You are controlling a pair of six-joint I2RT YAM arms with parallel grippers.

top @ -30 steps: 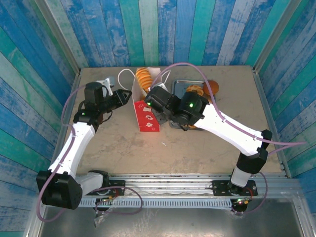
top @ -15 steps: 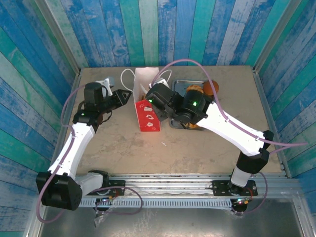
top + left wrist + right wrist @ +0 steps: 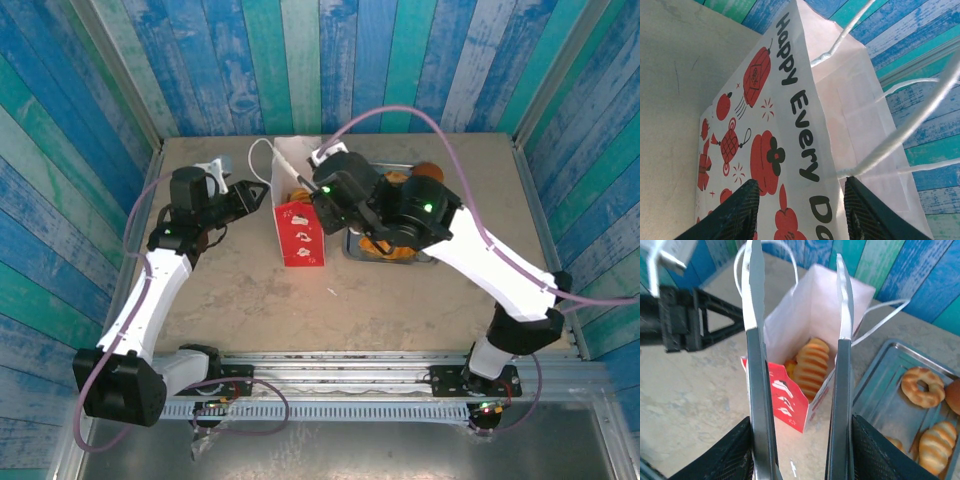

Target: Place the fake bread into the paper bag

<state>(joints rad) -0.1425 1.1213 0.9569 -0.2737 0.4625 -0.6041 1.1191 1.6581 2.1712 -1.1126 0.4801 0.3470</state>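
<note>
- Top external view: bright, even overhead light. The table (image 3: 250, 300) is evenly exposed, with faint soft shadows and no hard glare.
- Same view: sharp overall, small things coarse. Wall lines bend slightly toward the corners.
- Left wrist view: the paper bag (image 3: 790, 125) is well lit and its lettering readable. The white side panel is nearly washed out.
- Left gripper's fingers (image 3: 735, 215) are dark, underexposed and soft at the bottom edge.
- Right wrist view: bright. The metal tongs (image 3: 756, 365) are close to the lens and out of focus, with pale glare on the upper blades.
- Bag interior is shaded pinkish; the fake bread (image 3: 807, 367) inside shows glossy highlights.
- Tray (image 3: 880, 395) has soft streaky reflections. The top-left corner is blurred.
</note>
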